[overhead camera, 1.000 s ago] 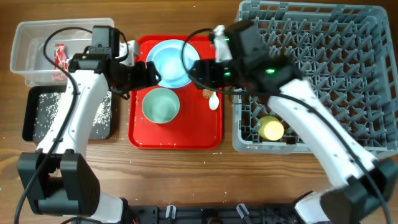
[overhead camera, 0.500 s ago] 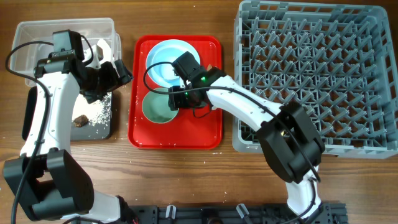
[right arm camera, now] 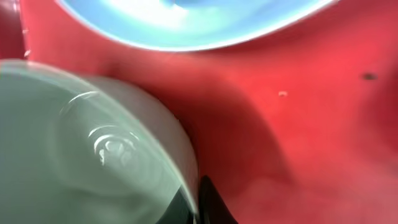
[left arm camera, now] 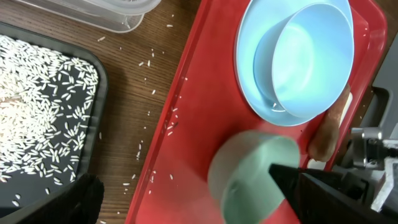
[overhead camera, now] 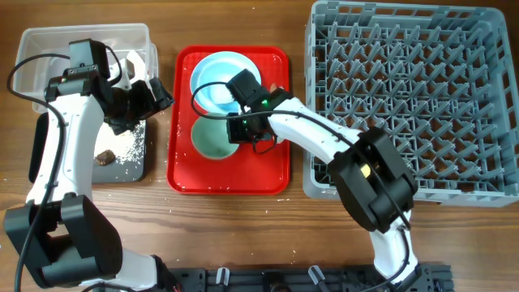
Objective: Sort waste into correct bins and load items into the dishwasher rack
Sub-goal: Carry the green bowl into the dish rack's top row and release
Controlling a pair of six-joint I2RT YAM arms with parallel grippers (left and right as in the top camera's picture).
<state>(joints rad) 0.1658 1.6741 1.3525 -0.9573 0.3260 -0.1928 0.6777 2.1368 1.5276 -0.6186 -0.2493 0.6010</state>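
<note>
Seemingly, the right end effector point(overhead camera: 242, 128) clamps the bowl point(overhead camera: 209, 138) rim.

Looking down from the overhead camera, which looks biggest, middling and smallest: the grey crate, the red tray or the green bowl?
1. grey crate, clearly largest
2. red tray
3. green bowl, smallest, sitting on the tray
</note>
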